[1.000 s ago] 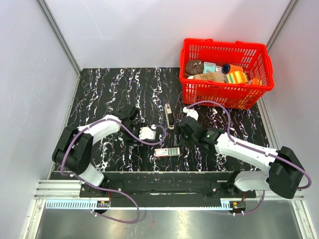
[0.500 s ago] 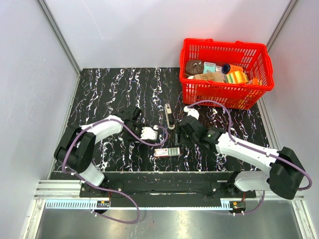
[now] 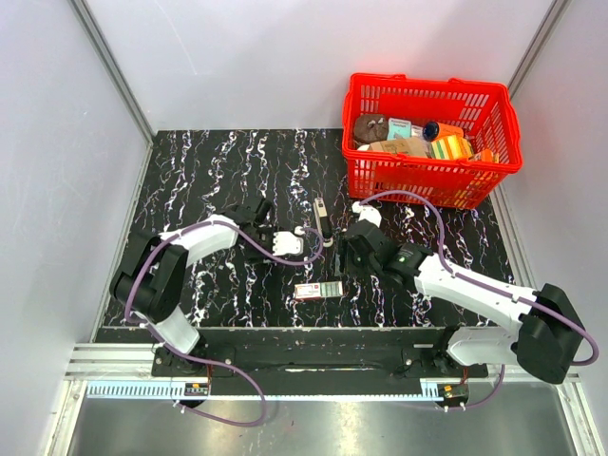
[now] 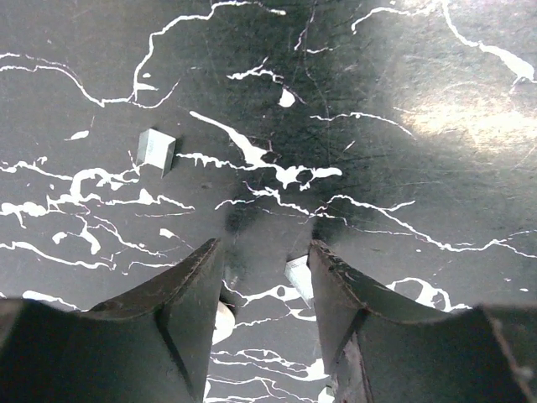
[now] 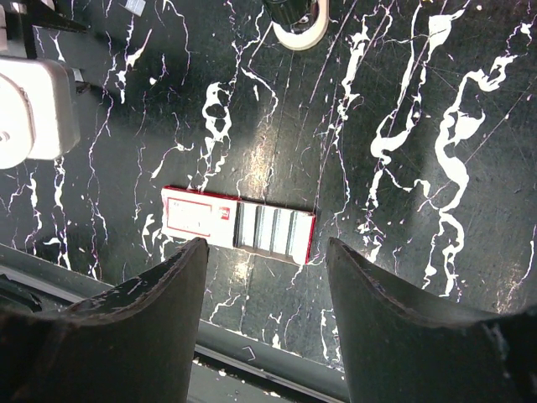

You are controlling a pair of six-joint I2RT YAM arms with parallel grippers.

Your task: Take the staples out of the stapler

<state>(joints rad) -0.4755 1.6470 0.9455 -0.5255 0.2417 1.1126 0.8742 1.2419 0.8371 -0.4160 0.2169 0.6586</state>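
Staple clump (image 4: pixel 156 149) plain in left wrist view, stapler (image 3: pixel 323 221) overhead.

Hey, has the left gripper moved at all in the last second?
Yes. In the top view the left gripper has shifted right and slightly upward in the picture, closing on the stapler, which lies where it did.

Black-and-white arms (image 3: pixel 195 241) — purple cables (image 3: pixel 394 196)
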